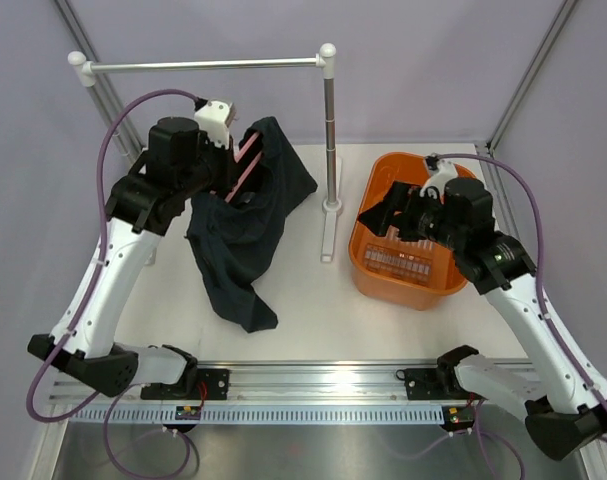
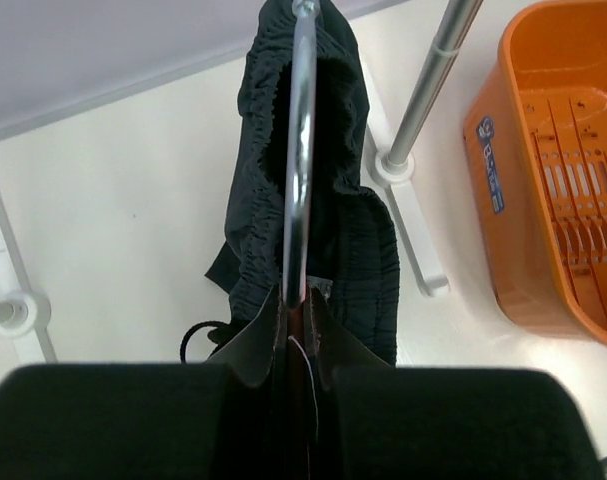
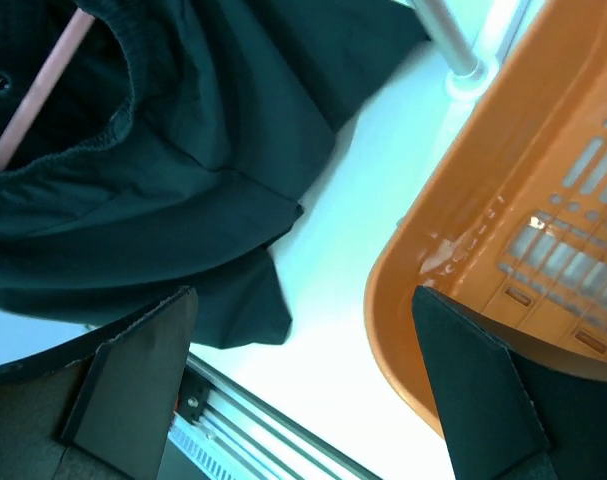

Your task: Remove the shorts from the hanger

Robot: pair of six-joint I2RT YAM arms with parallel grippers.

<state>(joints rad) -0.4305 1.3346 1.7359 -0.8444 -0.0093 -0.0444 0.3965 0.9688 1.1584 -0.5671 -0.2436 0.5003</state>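
Observation:
The dark navy shorts [image 1: 241, 235] hang from the pink hanger [image 1: 246, 158] and drape down to the table left of centre. My left gripper [image 1: 226, 172] is shut on the hanger's frame and holds it up in the air, off the rail. In the left wrist view the hanger [image 2: 301, 150] runs edge-on out of the closed gripper [image 2: 296, 305], with the shorts [image 2: 358, 250] bunched round it. My right gripper [image 1: 391, 220] is open and empty over the orange basket's left rim. The right wrist view shows the gripper [image 3: 303, 300] wide open, and the shorts [image 3: 163, 170] and hanger [image 3: 38, 100] to its left.
The orange basket [image 1: 383, 282] stands at the right, also in the left wrist view [image 2: 503, 250] and the right wrist view [image 3: 463, 260]. The grey rail [image 1: 203, 65] spans the back on a post [image 1: 329, 130] whose foot lies between shorts and basket.

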